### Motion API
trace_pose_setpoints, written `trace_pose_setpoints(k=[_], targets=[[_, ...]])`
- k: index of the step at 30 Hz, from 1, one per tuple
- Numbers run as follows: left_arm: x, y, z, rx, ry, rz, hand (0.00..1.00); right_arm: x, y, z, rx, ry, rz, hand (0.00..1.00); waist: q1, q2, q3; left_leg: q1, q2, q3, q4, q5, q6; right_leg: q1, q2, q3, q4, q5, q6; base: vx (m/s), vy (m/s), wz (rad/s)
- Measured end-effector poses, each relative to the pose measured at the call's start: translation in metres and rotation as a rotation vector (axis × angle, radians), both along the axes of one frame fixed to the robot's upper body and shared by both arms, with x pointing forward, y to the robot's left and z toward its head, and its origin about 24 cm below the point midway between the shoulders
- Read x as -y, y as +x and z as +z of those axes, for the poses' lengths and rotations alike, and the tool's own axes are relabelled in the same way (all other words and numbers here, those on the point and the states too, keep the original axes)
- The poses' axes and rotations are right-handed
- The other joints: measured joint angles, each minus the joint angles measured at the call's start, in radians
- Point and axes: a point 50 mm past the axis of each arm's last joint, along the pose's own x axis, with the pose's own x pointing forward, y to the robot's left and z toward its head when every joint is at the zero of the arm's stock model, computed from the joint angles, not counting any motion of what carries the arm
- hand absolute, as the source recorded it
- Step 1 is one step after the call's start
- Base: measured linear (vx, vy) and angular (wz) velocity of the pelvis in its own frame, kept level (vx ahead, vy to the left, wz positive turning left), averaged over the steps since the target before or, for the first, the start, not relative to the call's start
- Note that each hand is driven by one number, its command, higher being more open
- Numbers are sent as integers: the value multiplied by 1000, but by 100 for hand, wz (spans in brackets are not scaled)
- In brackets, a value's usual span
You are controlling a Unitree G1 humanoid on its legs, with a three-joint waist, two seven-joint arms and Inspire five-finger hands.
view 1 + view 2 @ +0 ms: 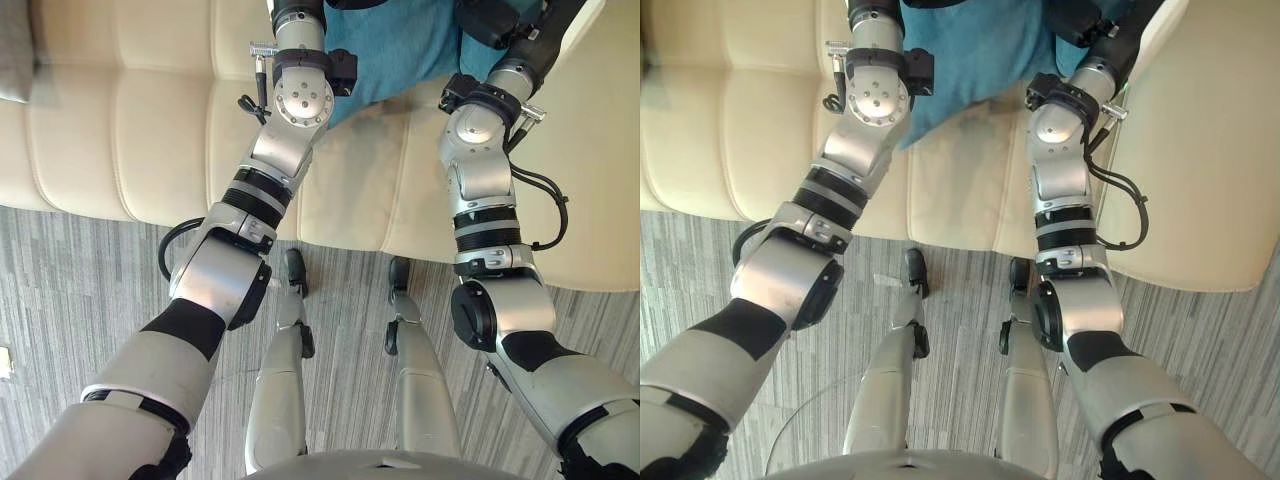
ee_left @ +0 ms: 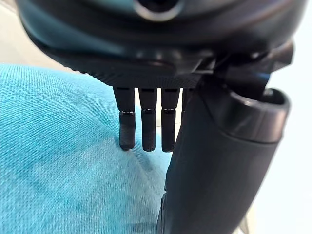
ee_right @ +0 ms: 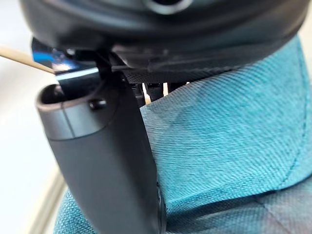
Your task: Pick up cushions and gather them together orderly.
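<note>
Dark thumb of the right hand against a teal cushion

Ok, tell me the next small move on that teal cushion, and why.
Probably curl the left hand onto the teal cushion: its fingers lie straight over the fabric, gripping nothing, while the right hand sets its thumb against the cushion's other side.
</note>
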Motion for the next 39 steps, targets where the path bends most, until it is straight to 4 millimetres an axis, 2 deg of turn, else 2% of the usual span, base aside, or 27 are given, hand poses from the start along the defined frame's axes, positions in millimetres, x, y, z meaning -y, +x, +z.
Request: trace_pose_setpoints(k=[5, 10, 16, 21, 22, 26, 27, 30, 35, 39], targets=[[-8, 0, 4, 15, -53, -10, 100, 7, 2, 5, 3, -8, 25, 100, 0, 1, 19, -1, 18, 9, -27, 20, -19, -17, 16, 0, 2, 1, -2, 72, -20, -8], [-19, 2, -6, 10, -91, -1, 100, 10, 4, 1, -4, -29, 51, 100, -4, 1, 19, 1, 24, 11, -27, 21, -20, -17, 21, -1, 4, 1, -3, 74, -19, -1], [-35, 3, -24, -13, -128, 23, 100, 17, 5, -26, -52, -67, 70, 100, -1, 1, 19, 14, 26, 11, -27, 23, -21, -16, 24, -1, 27, -2, -7, 52, -19, 0], [-64, 3, -54, -80, -290, 53, 100, 29, -5, -48, -66, -87, 58, 100, 5, 0, 19, 35, 36, 4, -29, 33, -30, -9, 33, -8, 62, -18, -26, 41, -30, 2], [-76, 3, -68, -116, -363, 75, 100, 34, -11, -55, -66, -90, 47, 100, 4, 0, 19, 38, 37, -4, -29, 36, -30, -9, 33, -13, 78, -31, -30, 34, -32, 10], [-101, 0, -103, -201, -499, 133, 100, 44, -22, -66, -57, -88, 23, 100, 5, 0, 19, 44, 38, -15, -43, 51, -31, -15, 38, -29, 108, -46, -37, 33, -32, 12], [-107, -1, -115, -235, -526, 146, 100, 49, -27, -66, -42, -79, 12, 100, 11, 0, 19, 44, 38, -21, -51, 59, -30, -20, 37, -33, 117, -50, -37, 29, -30, 13], [-114, -5, -127, -261, -538, 161, 100, 53, -34, -64, -9, -80, 8, 100, 16, -2, 19, 45, 33, -33, -55, 68, -28, -24, 33, -37, 139, -57, -36, 30, -30, 13], [-117, -8, -120, -221, -522, 138, 100, 50, -43, -48, 89, -107, 52, 100, 19, -6, 18, 40, 31, -35, -60, 79, -21, -42, 31, -36, 161, -62, -37, 20, -21, 2], [-117, -8, -119, -222, -507, 120, 100, 51, -45, -43, 120, -116, 77, 100, 17, -12, 21, 33, 31, -33, -61, 84, -22, -56, 32, -34, 171, -62, -37, 26, -12, -1]])
